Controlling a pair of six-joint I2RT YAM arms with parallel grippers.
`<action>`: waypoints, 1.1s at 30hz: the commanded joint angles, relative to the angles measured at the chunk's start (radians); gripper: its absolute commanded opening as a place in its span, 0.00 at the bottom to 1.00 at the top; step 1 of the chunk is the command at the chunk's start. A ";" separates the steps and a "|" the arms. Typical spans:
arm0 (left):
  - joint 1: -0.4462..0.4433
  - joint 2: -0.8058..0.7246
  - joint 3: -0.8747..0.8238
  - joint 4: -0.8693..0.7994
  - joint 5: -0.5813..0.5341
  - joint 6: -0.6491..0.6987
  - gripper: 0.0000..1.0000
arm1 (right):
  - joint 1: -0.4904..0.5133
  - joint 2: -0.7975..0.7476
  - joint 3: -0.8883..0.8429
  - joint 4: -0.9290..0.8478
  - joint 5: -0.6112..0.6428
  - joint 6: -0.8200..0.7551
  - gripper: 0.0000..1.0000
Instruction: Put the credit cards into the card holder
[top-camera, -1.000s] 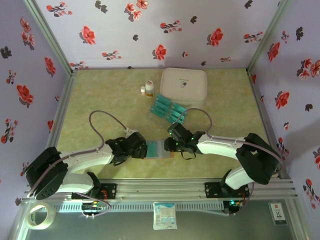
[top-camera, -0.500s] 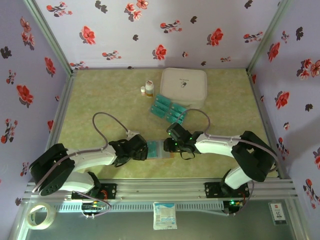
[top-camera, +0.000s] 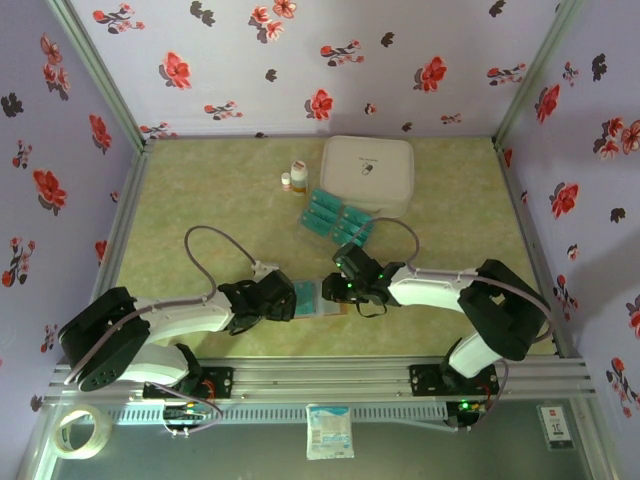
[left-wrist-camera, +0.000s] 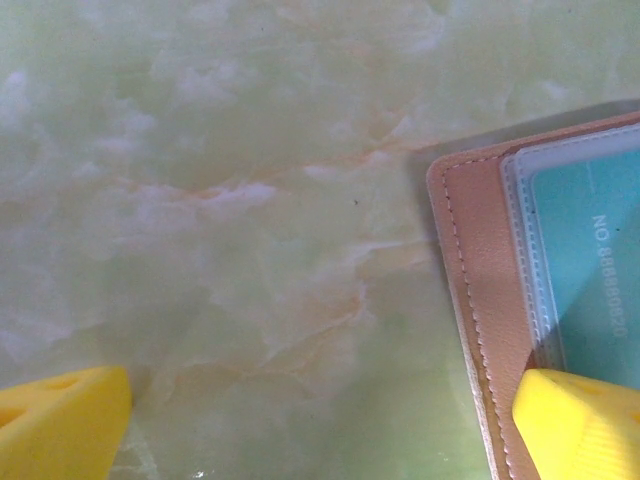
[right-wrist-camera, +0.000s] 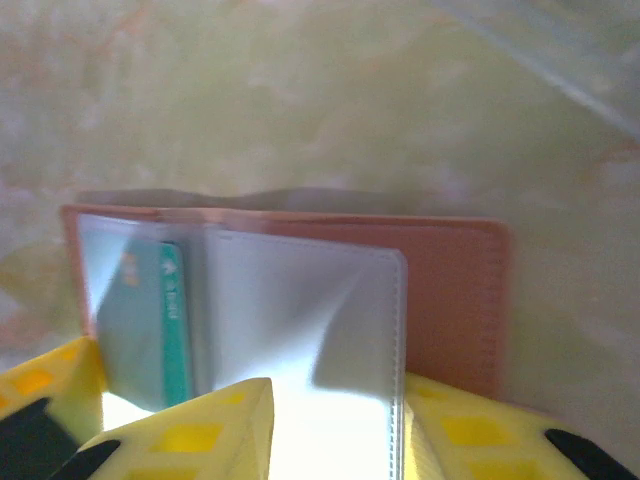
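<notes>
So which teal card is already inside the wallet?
The near card, tucked under the card holder's clear sleeve; the other cards lie back by the white case.

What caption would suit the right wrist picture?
Right gripper straddling a clear sleeve of the open card holder, one teal credit card tucked inside.

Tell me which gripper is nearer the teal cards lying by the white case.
Right. The right gripper is at the card holder's right side, just nearer the bases than the teal cards. The left gripper is at the holder's left edge, farther off.

Floral lilac walls (top-camera: 300, 60) enclose a green marbled table (top-camera: 220, 210).
</notes>
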 joint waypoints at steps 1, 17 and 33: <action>-0.012 0.015 -0.033 0.008 0.011 -0.020 1.00 | 0.006 0.003 0.010 0.061 -0.071 0.033 0.33; 0.043 -0.258 0.017 -0.226 -0.137 -0.087 1.00 | 0.079 0.077 0.135 0.070 -0.070 0.056 0.37; 0.068 -0.324 0.021 -0.280 -0.150 -0.089 1.00 | 0.135 0.247 0.246 0.149 -0.097 0.089 0.39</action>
